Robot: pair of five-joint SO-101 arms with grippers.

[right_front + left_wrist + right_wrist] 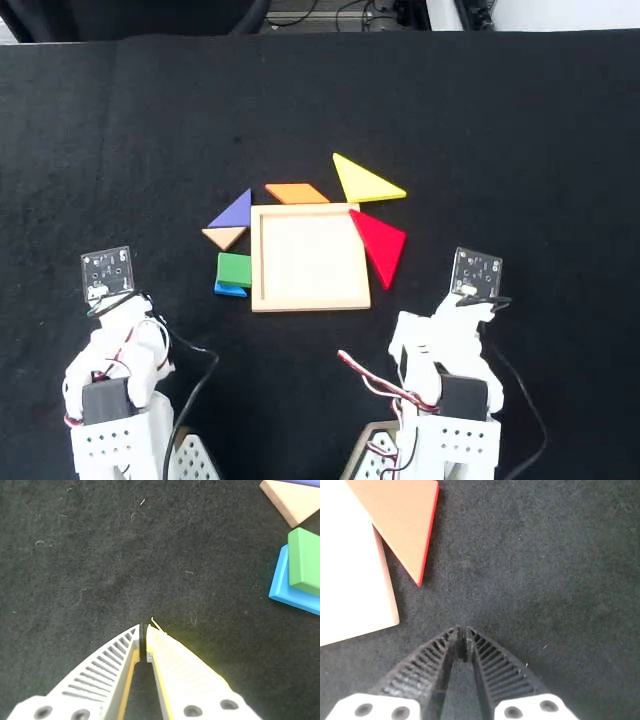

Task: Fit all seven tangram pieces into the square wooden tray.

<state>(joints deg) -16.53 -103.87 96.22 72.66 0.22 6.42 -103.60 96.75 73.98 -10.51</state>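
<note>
Seven tangram pieces lie outside the square wooden tray point(310, 262), ringed around it on the black table point(500, 130). The tray sits flat near the middle of the table in the high view, its inside bare.

At 12 o'clock from the tray, the orange parallelogram point(297, 193) lies just beside the far rim. At 1 o'clock is the yellow triangle point(365, 182), close to the tray's far right corner. At 3 o'clock, the red triangle point(381, 243) lies along the right rim, touching it or nearly so, with one tip pointing toward 5 o'clock.

At 10 o'clock lies the purple triangle point(235, 212), and the small tan triangle point(224, 236) lies right against it on the near side. At 9 o'clock, the green square point(234, 268) lies just beside the left rim. It rests partly on top of the blue piece point(229, 289), which sticks out from under it toward 8 o'clock.

Both arms stand at the near edge of the table, one at 7 o'clock from the tray and one at 5 o'clock, well apart from every piece. The left claw point(145, 632) is clenched on nothing, tips together above bare cloth, with the green square and blue piece off to its side. The right claw point(462, 630) is likewise clenched and empty, near the tray's near right corner and the tip of the red triangle.
</note>
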